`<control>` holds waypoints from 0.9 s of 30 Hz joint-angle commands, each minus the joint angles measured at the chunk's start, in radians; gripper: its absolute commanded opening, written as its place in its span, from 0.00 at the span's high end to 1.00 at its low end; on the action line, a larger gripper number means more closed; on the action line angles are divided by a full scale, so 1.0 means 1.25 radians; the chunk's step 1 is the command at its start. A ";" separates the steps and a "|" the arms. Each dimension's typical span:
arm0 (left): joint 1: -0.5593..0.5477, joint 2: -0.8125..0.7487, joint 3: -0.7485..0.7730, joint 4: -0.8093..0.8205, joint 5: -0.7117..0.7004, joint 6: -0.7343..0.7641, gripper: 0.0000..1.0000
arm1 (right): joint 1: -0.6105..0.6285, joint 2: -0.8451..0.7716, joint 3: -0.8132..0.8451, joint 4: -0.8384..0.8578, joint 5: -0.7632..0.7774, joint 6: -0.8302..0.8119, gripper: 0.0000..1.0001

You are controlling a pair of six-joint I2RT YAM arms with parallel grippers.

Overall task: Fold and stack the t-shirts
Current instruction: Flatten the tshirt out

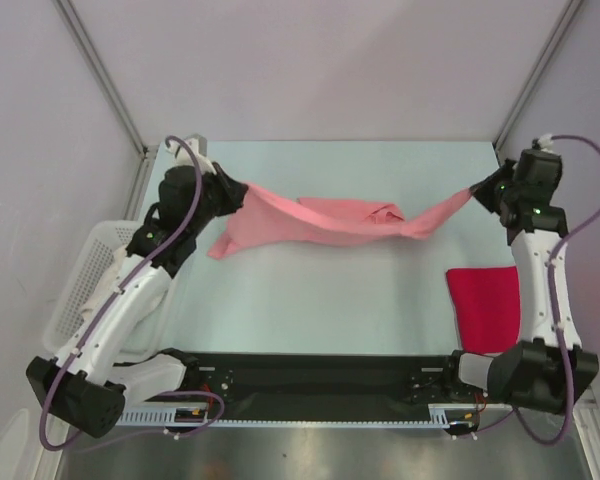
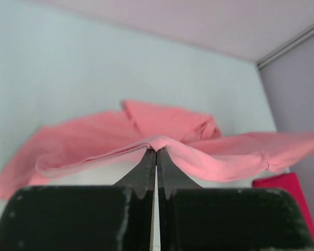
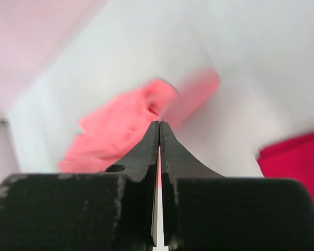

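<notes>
Both arms reach up the frame, the left gripper at upper left and the right gripper at upper right. Each is pinched tight on an end of the salmon-pink shirt, slung between them across the pale table. The magenta-red shirt lies at lower right, its edge hidden behind the right arm — the right wrist view is blurred.

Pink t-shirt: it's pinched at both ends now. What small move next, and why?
The pink t-shirt hangs between the left and right jaws, both shut on it, yet its middle is bunched and twisted. So probably pull its ends slightly apart and lift a little, to spread it before laying it flat.
</notes>
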 commanded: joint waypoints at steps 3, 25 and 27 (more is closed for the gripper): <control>0.003 -0.007 0.263 0.099 -0.015 0.173 1.00 | -0.029 -0.113 0.152 0.103 -0.102 0.066 1.00; -0.040 -0.059 0.724 0.037 -0.074 0.308 1.00 | -0.043 -0.221 0.602 0.307 0.000 0.098 1.00; -0.041 -0.040 0.716 0.036 -0.096 0.319 1.00 | -0.041 -0.208 0.596 0.296 0.008 0.096 1.00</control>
